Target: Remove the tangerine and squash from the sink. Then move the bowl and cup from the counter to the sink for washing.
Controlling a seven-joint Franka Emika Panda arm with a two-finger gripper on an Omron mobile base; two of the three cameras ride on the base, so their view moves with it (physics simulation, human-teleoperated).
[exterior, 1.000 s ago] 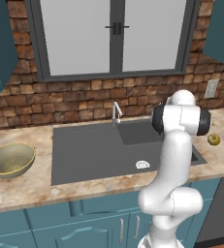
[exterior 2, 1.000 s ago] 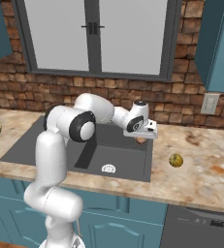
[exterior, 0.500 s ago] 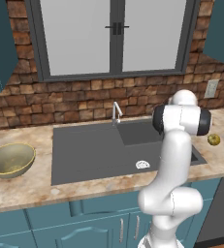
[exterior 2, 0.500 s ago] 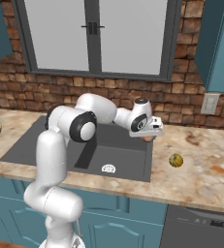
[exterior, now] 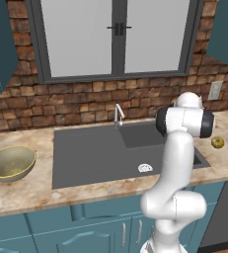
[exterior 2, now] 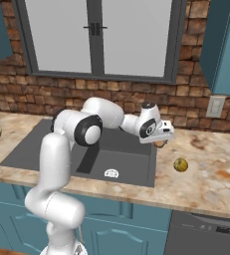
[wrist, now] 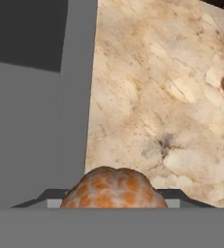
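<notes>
tangerine (wrist: 114,189) in gripper (exterior 2: 161,141)

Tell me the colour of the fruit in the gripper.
Mottled orange tangerine, clearest in the hand view.

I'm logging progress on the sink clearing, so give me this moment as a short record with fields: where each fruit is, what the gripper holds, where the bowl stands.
tangerine: between the gripper's jaws, over the sink's right edge where it meets the counter
gripper: shut on the tangerine
squash: resting on the counter to the right of the sink, already out
bowl: on the counter left of the sink, not yet moved
sink basin: no fruit visible inside
</notes>
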